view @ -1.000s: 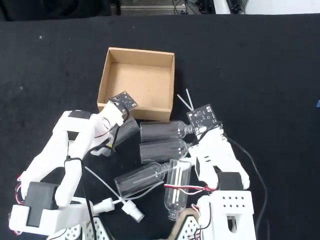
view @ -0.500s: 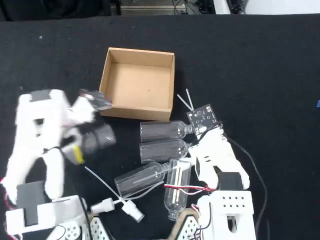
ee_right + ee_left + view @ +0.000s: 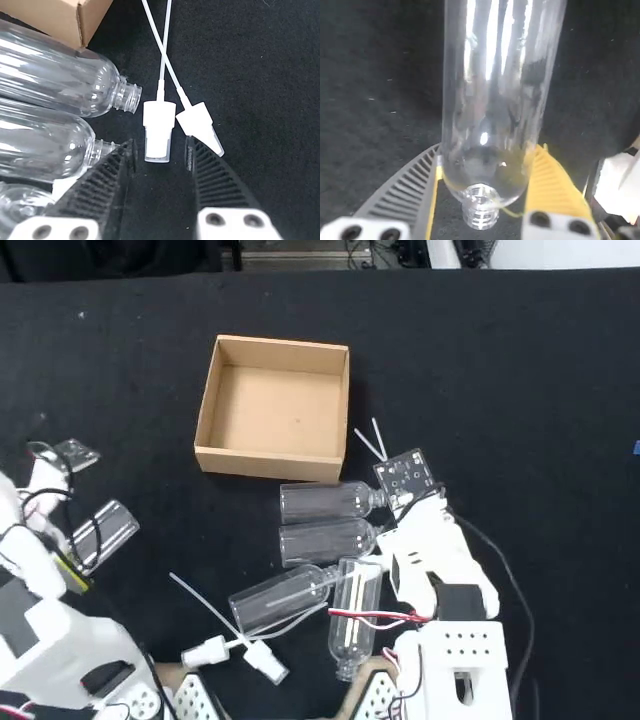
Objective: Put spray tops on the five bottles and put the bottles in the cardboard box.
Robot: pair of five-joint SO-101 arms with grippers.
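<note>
My left gripper [image 3: 489,150] is shut on a clear bottle [image 3: 492,95] with a bare, open neck [image 3: 481,214]. In the high view that bottle [image 3: 104,528] is held at the far left of the table, well apart from the cardboard box [image 3: 208,405]. My right gripper [image 3: 160,150] is open, its jaws on either side of a white spray top [image 3: 159,131]. A second spray top [image 3: 201,128] lies beside it, and their tubes cross. Several capless bottles [image 3: 325,502] lie on the cloth in front of the box.
Two more spray tops [image 3: 210,650] with long tubes lie near the table's front edge, by the left arm's base. The right arm [image 3: 435,550] stands beside the lying bottles [image 3: 352,615]. Black cloth [image 3: 520,390] spreads to the right and behind the box.
The left arm has swung from the box's front left corner to the far left of the table, carrying the bottle. The right arm has not moved.
</note>
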